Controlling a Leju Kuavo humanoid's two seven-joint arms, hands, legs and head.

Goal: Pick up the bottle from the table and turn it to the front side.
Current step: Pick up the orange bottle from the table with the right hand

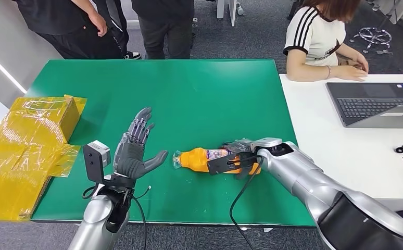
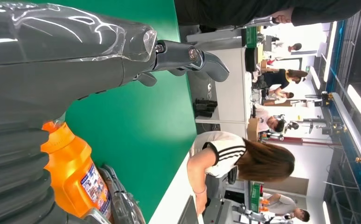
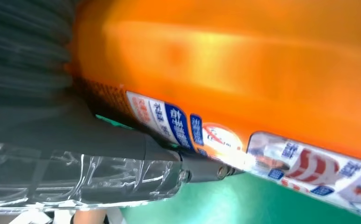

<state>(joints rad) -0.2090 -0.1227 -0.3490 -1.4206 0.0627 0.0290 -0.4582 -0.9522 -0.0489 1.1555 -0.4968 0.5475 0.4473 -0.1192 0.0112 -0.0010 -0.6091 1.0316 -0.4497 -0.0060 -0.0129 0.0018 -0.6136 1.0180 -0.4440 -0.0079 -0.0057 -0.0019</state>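
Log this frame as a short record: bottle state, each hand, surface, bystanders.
bottle: orange bottle lying on its side, cap end toward the left hand
right hand: right hand wrapped around the bottle's base end, bottle not visibly lifted
left hand: left hand raised, fingers spread, holding nothing, apart from the bottle
surface: green table
other items: yellow box at the table's left edge; laptop on the white desk
bystanders: person seated at the laptop
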